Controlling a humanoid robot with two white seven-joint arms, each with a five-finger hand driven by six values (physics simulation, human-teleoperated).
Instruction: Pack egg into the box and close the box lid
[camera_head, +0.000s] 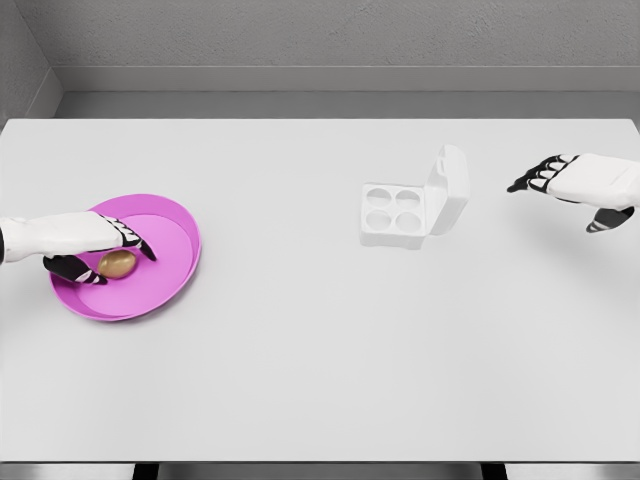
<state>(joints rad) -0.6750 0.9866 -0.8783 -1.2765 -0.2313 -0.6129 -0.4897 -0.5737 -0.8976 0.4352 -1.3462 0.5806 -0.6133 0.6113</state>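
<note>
1. One egg lies in the pink plate at the near left of the table. It rests toward the plate's left side and is not yet lifted, as far as the view shows.
2. Left hand is over the plate, its fingers curled around the egg with the thumb below and the other fingers above. I cannot tell whether they press on the shell or only bracket it.
3. Box sits past the table's middle, well apart from the plate. Four round cups are visible and all are empty. The lid stands up on the box's right side.
4. Right hand hovers at the far right, near the lid but clear of it, fingers loosely apart and holding nothing.
5. Risks, as judged:
   - A smooth, round egg could roll out of a partial grip during the lift and drop back onto the plate or the table.
   - The carry to the box is long, so a weak hold has time to slip.
   - An off-centre release could leave the egg perched on a cup's rim.
   - The box looks light, so a push on the lid could slide it instead of shutting it.
</note>
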